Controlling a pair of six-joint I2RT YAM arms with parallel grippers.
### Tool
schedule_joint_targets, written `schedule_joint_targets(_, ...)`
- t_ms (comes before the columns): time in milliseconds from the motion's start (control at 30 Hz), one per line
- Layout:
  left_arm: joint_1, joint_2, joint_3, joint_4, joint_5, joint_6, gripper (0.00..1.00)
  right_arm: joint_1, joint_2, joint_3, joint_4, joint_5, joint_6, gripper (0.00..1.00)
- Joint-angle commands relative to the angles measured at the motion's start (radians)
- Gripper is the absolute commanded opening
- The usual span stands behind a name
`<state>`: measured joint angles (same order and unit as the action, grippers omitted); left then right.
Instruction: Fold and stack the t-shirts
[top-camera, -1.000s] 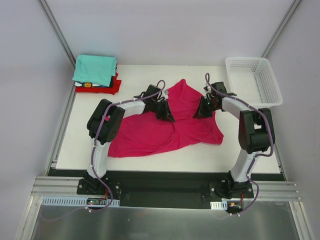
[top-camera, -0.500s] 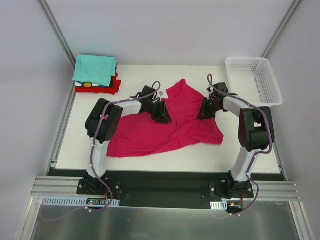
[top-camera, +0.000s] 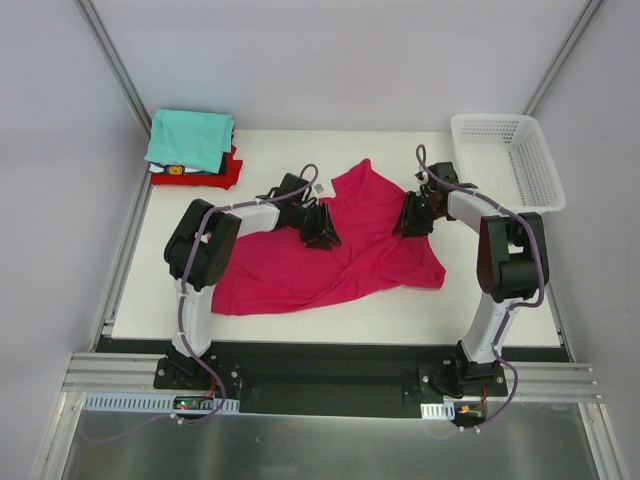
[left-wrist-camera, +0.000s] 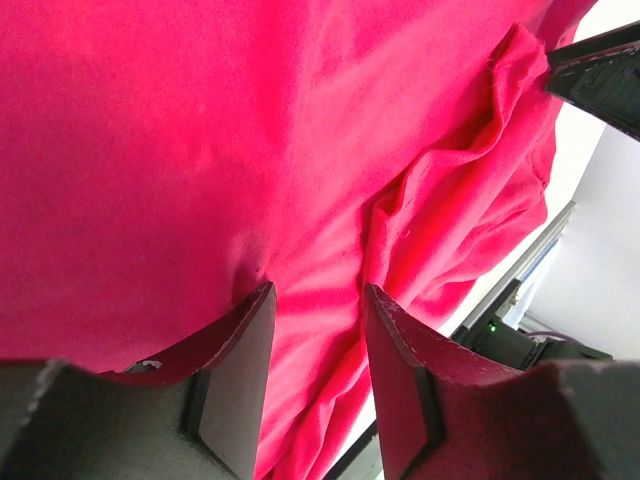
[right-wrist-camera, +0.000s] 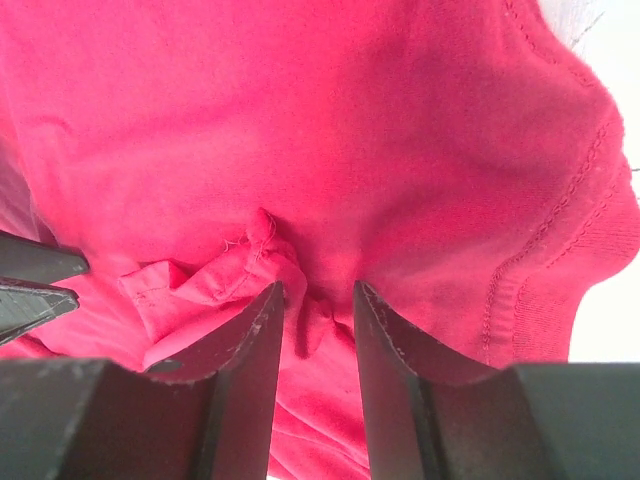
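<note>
The large magenta-pink t-shirt (top-camera: 290, 275) lies crumpled in the middle of the white table (top-camera: 130, 290), with one corner reaching back. My left gripper (top-camera: 322, 228) stands low over its left-centre part. In the left wrist view this gripper (left-wrist-camera: 318, 300) is open, and only loose cloth (left-wrist-camera: 200, 150) lies under the gap. My right gripper (top-camera: 412, 218) is over the shirt's right part. It (right-wrist-camera: 317, 295) is open too, with a small raised fold of cloth (right-wrist-camera: 350, 120) between the fingers, not pinched. Folded t-shirts are stacked at the far left, teal (top-camera: 190, 138) on top and red (top-camera: 218, 177) beneath.
A white mesh basket (top-camera: 505, 160) stands at the table's far right corner. Grey walls and metal frame rails close in the table on both sides. A dark base rail (top-camera: 320, 375) runs along the near edge.
Both grippers were shut on the pink shirt and have now opened and let it go. Both arms have shifted slightly apart, and the cloth looks much as before.
</note>
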<state>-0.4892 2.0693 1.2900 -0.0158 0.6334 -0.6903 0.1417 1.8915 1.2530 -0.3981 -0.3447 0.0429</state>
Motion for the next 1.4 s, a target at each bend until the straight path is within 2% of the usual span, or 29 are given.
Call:
schedule_joint_targets(0, 0.005, -0.084, -0.029, -0.039, -0.038, 0.037, 0.4, -0.001, -0.077, 0.034, -0.018, -0.008, -0.002, 0.37)
schedule_joint_targets(100, 0.003, -0.101, -0.031, -0.038, -0.024, 0.026, 0.39, 0.006, -0.115, 0.042, -0.034, -0.025, 0.008, 0.38)
schedule_joint_targets(333, 0.0, -0.233, -0.109, -0.087, -0.11, 0.067, 0.4, 0.062, -0.227, 0.034, -0.084, -0.04, 0.008, 0.38)
schedule_joint_targets(633, -0.031, -0.432, -0.334, -0.125, -0.187, 0.032, 0.4, 0.142, -0.356, -0.231, 0.037, -0.071, 0.092, 0.38)
schedule_joint_targets(867, -0.101, -0.544, -0.504, -0.131, -0.271, -0.035, 0.38, 0.18, -0.37, -0.32, 0.067, -0.063, 0.097, 0.37)
schedule_joint_targets(933, -0.088, -0.59, -0.567, -0.148, -0.355, -0.054, 0.37, 0.183, -0.379, -0.333, 0.068, -0.057, 0.095, 0.37)
schedule_joint_targets(1100, 0.029, -0.71, -0.666, -0.162, -0.4, -0.08, 0.35, 0.183, -0.388, -0.331, 0.048, -0.037, 0.071, 0.36)
schedule_joint_targets(1267, 0.1, -0.733, -0.661, -0.171, -0.368, -0.048, 0.34, 0.18, -0.365, -0.307, 0.051, -0.023, 0.048, 0.35)
schedule_joint_targets(1367, 0.098, -0.684, -0.626, -0.173, -0.322, -0.043, 0.34, 0.132, -0.315, -0.271, 0.082, -0.095, 0.063, 0.35)
